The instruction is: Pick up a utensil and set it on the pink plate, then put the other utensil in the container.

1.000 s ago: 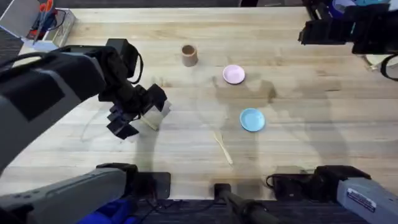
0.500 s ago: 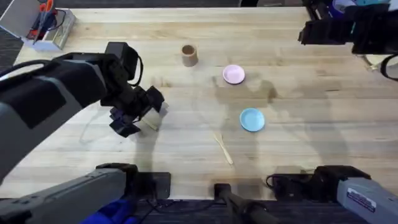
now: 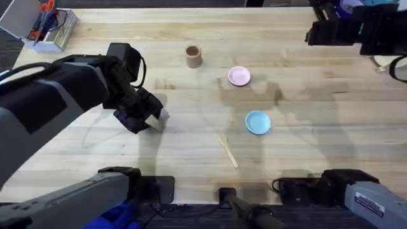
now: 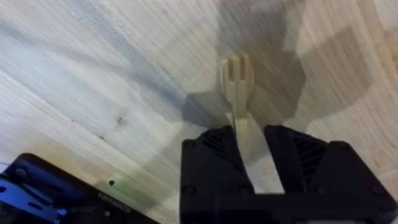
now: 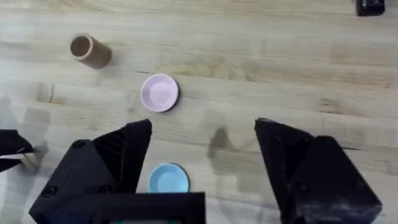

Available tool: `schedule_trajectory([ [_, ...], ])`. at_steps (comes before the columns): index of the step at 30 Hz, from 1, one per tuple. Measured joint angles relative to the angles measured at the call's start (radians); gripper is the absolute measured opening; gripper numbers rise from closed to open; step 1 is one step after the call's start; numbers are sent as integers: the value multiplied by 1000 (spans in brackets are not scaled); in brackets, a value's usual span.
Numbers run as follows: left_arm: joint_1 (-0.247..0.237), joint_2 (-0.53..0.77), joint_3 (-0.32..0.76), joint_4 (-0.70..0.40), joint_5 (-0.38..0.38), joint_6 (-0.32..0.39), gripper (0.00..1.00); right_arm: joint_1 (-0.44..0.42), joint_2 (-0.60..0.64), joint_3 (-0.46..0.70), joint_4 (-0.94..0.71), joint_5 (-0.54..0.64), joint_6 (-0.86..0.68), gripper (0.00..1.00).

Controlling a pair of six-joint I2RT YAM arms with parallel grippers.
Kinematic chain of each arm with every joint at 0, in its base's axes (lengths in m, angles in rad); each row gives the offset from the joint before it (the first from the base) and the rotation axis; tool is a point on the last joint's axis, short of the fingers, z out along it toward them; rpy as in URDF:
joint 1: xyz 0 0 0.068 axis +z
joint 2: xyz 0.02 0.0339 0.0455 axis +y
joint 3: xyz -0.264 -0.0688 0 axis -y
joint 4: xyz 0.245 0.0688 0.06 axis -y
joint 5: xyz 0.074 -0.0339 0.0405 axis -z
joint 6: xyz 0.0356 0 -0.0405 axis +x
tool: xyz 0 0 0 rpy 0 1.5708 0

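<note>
In the left wrist view my left gripper [image 4: 251, 146] is closing on the handle of the pale wooden fork [image 4: 237, 74], whose pronged head sticks out past the fingertips, low over the table. Overhead, that gripper [image 3: 151, 119] is at the table's left-middle. The wooden spoon [image 3: 228, 151] lies flat near the front centre. The pink plate [image 3: 239, 76] and the tan cup-shaped container [image 3: 193, 56] stand farther back, both with nothing on or in them that I can see. My right gripper [image 5: 202, 146] hangs open high over the table, at the far right [image 3: 316, 33] overhead.
A light-blue plate [image 3: 257, 122] sits between the spoon and the pink plate. A clear box of pens and scissors [image 3: 46, 25] stands at the back left corner. Bare wood lies between the left gripper and the plates.
The left gripper's fingers, spread around the fork a second ago, are coming together on its handle. The right arm, plates, cup and spoon have not moved.
</note>
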Motion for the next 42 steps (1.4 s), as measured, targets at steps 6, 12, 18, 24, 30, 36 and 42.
schedule_trajectory([
  [6,0,0,-1,23,25,-4,100,0,0,0,0,0,0,996],
  [12,0,-5,0,21,29,-4,56,0,0,0,0,0,0,996],
  [18,0,14,23,-2,25,-3,49,0,0,0,0,0,0,995],
  [24,0,43,112,-51,16,28,42,0,0,0,0,0,0,995],
  [30,0,43,294,-100,13,79,41,0,0,0,0,0,0,996],
  [36,-43,43,501,-140,6,187,41,0,0,0,0,0,0,997],
  [42,-146,49,622,-163,-6,259,41,0,0,0,3,0,0,996],
])
